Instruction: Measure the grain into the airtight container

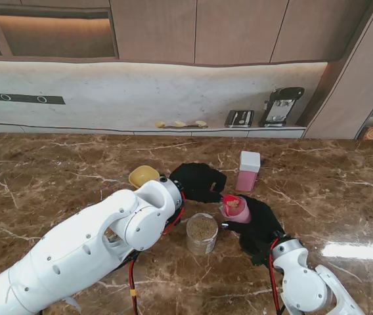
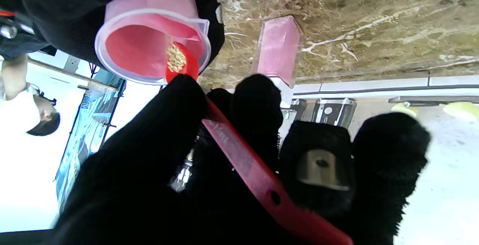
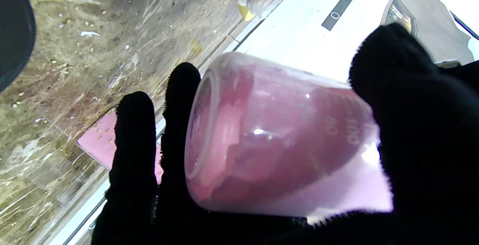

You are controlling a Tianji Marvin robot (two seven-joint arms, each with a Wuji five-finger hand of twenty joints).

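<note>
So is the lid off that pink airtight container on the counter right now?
No, the white lid sits on top of the pink airtight container, which stands upright on the counter beyond both hands.

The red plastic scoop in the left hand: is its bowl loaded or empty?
Loaded. The red plastic scoop carries a small heap of grain, held by the left hand over the pink measuring cup.

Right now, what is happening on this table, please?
The left hand holds a red spoon with grain at the mouth of a pink measuring cup, which the right hand holds. A clear jar of grain stands below them. The pink container stands farther back, lid on.
</note>
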